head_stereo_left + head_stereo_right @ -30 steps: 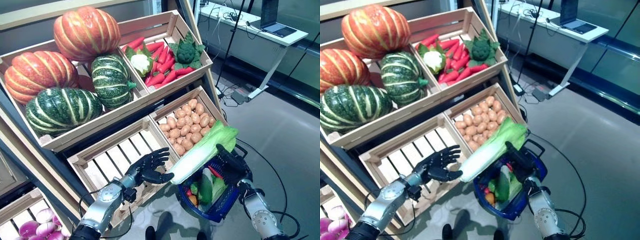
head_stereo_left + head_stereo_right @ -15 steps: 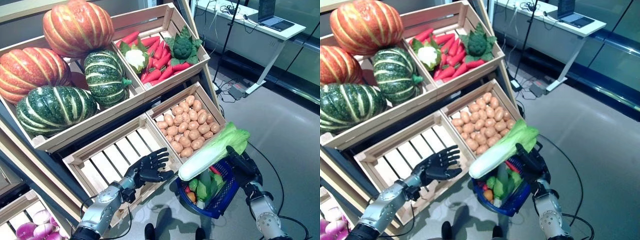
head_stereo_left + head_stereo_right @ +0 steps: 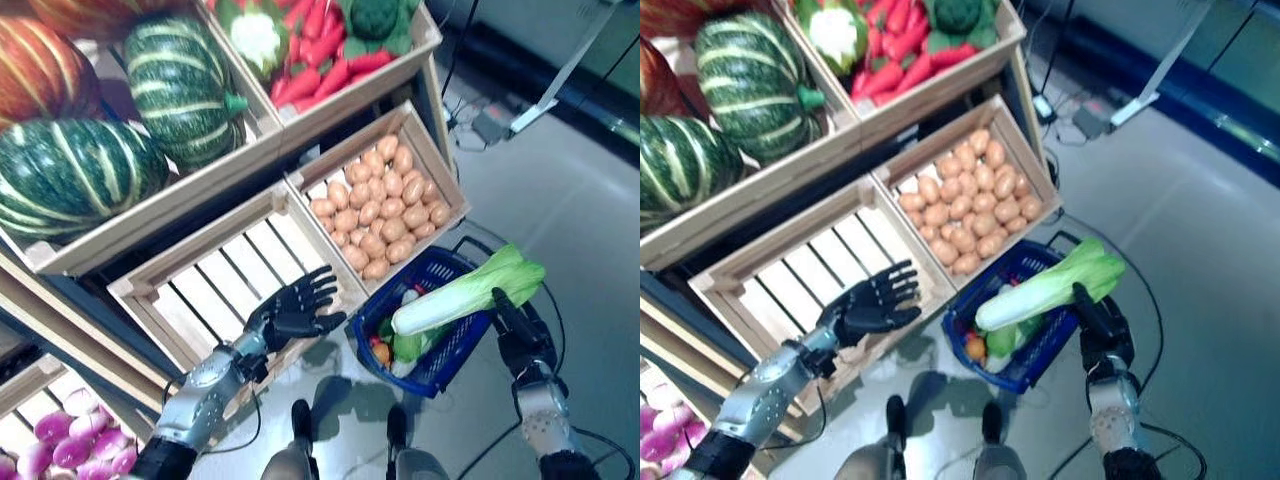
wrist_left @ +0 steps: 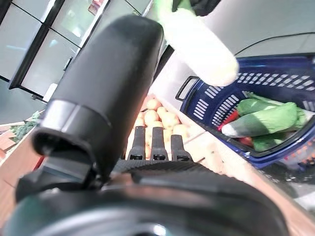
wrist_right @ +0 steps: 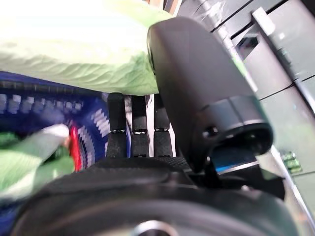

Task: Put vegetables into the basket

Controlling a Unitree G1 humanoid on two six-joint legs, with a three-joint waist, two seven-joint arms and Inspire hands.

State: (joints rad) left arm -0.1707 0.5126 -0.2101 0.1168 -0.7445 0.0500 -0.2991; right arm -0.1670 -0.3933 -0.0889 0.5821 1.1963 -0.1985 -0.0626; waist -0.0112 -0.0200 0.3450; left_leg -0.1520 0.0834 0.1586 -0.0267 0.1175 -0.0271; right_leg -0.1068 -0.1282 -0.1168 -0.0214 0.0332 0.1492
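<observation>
Clear of the left hand (image 3: 292, 311), still spread open, the cabbage (image 3: 468, 293) hangs over the basket (image 3: 438, 365), leafy end pinched in the right hand (image 3: 518, 330).

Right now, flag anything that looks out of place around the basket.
The napa cabbage hangs slantwise above the blue basket, its leafy end sticking out past it, held at that end by the right hand, not down inside with the other vegetables. Nothing spilled.
</observation>
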